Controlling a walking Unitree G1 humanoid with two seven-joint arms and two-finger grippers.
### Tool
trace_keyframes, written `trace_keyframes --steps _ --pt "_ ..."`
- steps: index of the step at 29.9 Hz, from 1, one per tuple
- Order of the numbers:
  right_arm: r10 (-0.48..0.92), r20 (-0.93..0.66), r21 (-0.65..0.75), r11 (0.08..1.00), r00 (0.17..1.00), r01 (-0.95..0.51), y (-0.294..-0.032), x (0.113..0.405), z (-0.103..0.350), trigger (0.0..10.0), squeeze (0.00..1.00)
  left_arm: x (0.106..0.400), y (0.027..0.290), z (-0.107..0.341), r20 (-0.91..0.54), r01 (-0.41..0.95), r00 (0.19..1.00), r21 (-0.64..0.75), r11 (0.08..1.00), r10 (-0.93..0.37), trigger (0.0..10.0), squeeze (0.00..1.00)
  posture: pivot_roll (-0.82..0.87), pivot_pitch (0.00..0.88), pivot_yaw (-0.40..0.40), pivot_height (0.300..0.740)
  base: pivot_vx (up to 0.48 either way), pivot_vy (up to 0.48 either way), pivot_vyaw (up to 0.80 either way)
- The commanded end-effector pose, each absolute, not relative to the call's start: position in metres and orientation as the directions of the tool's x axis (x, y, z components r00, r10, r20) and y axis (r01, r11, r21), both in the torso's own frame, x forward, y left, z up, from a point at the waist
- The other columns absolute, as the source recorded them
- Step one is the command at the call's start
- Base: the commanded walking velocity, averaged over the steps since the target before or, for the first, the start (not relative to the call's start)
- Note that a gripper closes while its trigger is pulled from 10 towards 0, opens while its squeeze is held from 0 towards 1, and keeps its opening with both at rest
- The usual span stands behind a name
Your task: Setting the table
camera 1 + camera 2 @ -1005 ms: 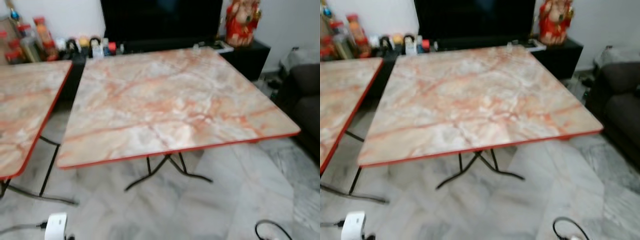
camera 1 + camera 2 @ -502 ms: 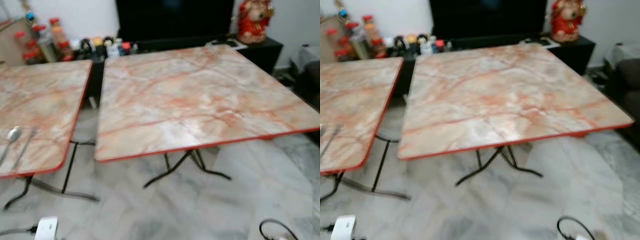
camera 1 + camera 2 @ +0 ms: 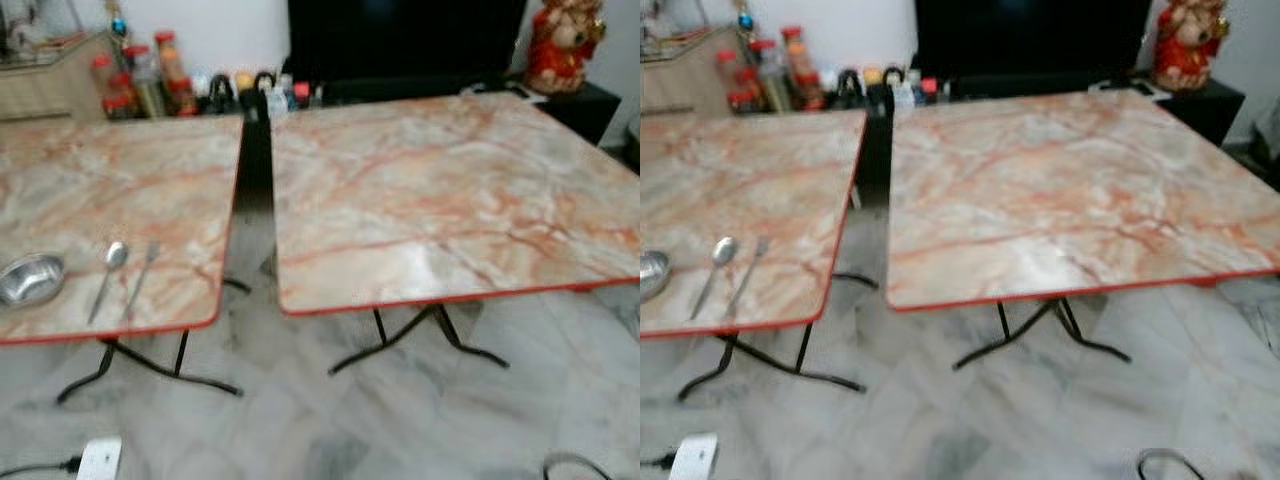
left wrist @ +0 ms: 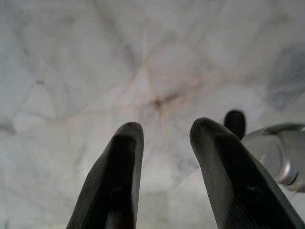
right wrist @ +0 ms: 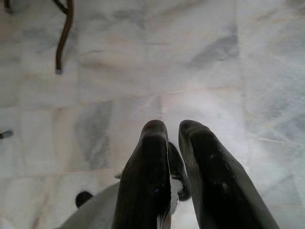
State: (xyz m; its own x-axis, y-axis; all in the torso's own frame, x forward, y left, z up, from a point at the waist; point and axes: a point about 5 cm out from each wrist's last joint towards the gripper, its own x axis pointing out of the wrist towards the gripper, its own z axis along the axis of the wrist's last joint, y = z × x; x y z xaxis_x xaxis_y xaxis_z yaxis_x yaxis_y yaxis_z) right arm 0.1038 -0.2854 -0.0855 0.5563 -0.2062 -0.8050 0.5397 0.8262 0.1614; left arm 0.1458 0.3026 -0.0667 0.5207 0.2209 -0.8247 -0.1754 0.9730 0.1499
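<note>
Two marble-patterned tables with red edges stand side by side. On the left table [image 3: 150, 190], near its front edge, lie a steel bowl [image 3: 30, 279], a spoon [image 3: 106, 275] and a fork [image 3: 140, 279]. The right table [image 3: 450, 190] has a bare top. My left gripper [image 4: 164, 129] hangs over the pale marble floor, open, with nothing between its fingers. My right gripper [image 5: 172, 126] also hangs above the floor, its fingers almost touching and holding nothing.
A narrow gap [image 3: 252, 200] separates the tables, whose black folding legs [image 3: 400, 345] splay onto the floor. Behind them are a dark TV cabinet, bottles and jars [image 3: 150, 80] and a red figurine [image 3: 560, 45]. A white part and a cable [image 3: 1165, 465] of my own grippers hang above the floor.
The view has swung to the left, so the left table with its bowl, spoon and fork has come into sight. The things themselves have not moved.
</note>
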Motion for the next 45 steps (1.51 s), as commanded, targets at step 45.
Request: trace_keyframes --steps 45 --pt "-0.207 -0.806 0.156 0.83 0.555 0.535 -0.276 0.113 -0.087 10.0 0.0 0.156 0.302 -0.063 -0.812 -0.179 0.537 0.156 0.971 0.229 10.0 0.0 0.07 0.0 0.03 0.74 0.0 0.327 0.17"
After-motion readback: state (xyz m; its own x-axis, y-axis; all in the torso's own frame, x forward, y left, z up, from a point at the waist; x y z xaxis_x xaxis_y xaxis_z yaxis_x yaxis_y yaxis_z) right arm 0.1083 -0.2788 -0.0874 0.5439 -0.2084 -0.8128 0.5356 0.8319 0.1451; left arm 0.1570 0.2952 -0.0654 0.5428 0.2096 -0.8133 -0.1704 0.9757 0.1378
